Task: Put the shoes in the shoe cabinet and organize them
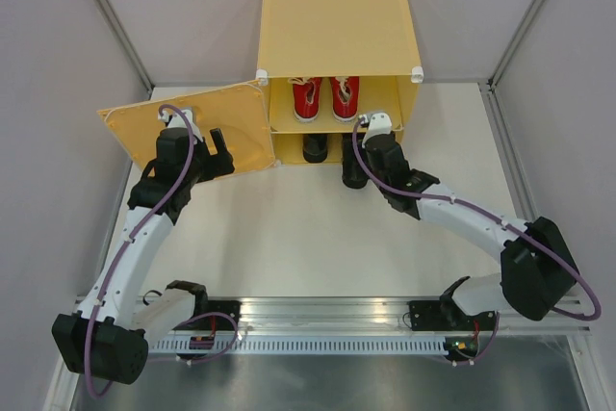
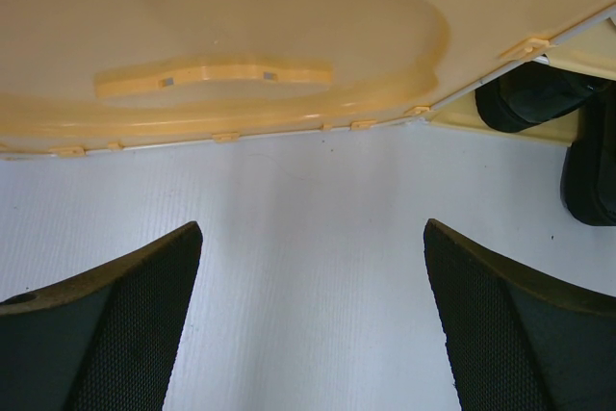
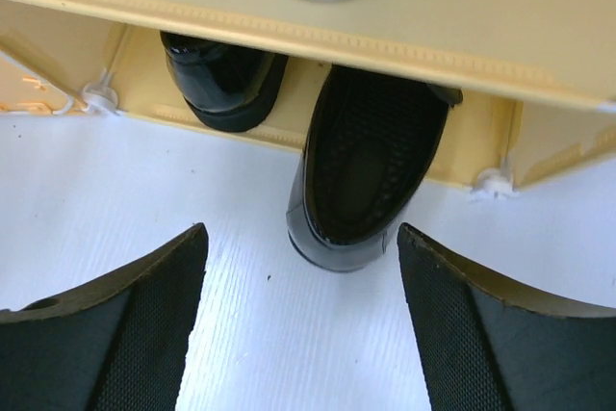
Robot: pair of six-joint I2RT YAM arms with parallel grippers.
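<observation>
The yellow-orange shoe cabinet [image 1: 337,21] stands at the back with its door [image 1: 192,132] swung open to the left. Two red sneakers [image 1: 325,96] sit on the upper shelf. One black dress shoe [image 3: 223,79] is inside the lower compartment. The second black shoe [image 3: 364,166] lies half in the lower compartment, its heel sticking out onto the table. My right gripper [image 3: 300,320] is open just behind that heel, holding nothing. My left gripper [image 2: 313,320] is open and empty, facing the inside of the door [image 2: 241,45].
White walls enclose the table on three sides. A metal rail [image 1: 318,320] with the arm bases runs along the near edge. The open door stands in front of the left arm.
</observation>
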